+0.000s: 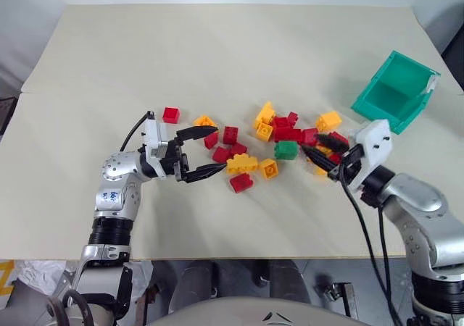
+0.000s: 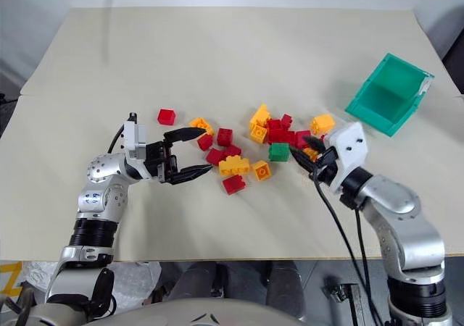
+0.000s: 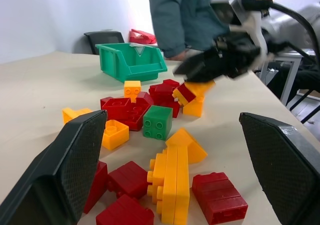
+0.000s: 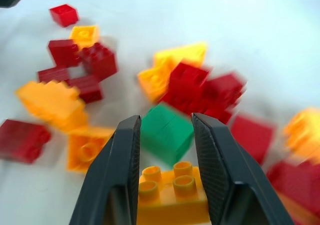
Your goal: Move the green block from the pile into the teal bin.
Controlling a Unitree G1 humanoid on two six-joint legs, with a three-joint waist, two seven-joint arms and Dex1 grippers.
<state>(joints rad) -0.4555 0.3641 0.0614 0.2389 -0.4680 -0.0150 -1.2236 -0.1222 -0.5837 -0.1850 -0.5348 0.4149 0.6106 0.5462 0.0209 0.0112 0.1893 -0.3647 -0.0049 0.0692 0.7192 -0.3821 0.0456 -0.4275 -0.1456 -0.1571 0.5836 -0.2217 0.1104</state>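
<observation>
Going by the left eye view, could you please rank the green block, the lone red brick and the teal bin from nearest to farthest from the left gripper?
1. The lone red brick, just beyond the left gripper, on the pile's left edge.
2. The green block, in the pile's middle, toward the right gripper.
3. The teal bin, at the table's far right.

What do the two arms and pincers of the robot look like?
Both arms are silver-grey metal with black ribbed joint rings. Each wrist has a white housing with a black cable. The left pincer and right pincer have two black pointed fingers with textured pads. The left arm carries a small blue marking.
</observation>
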